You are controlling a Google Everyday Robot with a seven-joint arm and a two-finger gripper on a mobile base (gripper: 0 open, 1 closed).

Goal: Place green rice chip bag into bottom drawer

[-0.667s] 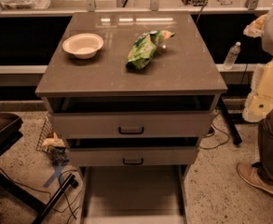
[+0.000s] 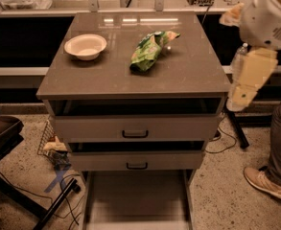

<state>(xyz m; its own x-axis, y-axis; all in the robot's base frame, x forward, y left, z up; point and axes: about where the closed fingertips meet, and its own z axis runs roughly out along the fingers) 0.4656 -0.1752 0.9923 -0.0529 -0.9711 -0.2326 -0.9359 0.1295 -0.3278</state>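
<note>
The green rice chip bag (image 2: 149, 50) lies on the brown cabinet top (image 2: 188, 75), right of centre, wrinkly and angled toward the back right. The bottom drawer (image 2: 136, 200) is pulled out at the cabinet's foot, and its flat grey floor is bare. My arm comes in from the upper right. Its cream gripper (image 2: 248, 80) hangs beside the cabinet's right edge, off the top and to the right of the bag, touching nothing.
A round cream bowl (image 2: 85, 46) sits on the top at the left. The two upper drawers (image 2: 135, 128) with dark handles are closed. A person's leg and shoe (image 2: 269, 181) are at the right. Cables, a wire basket (image 2: 51, 143) and a dark chair (image 2: 1, 133) are at the left.
My arm and gripper have shifted left, closer to the cabinet's right edge. The bag, bowl and drawers have not moved.
</note>
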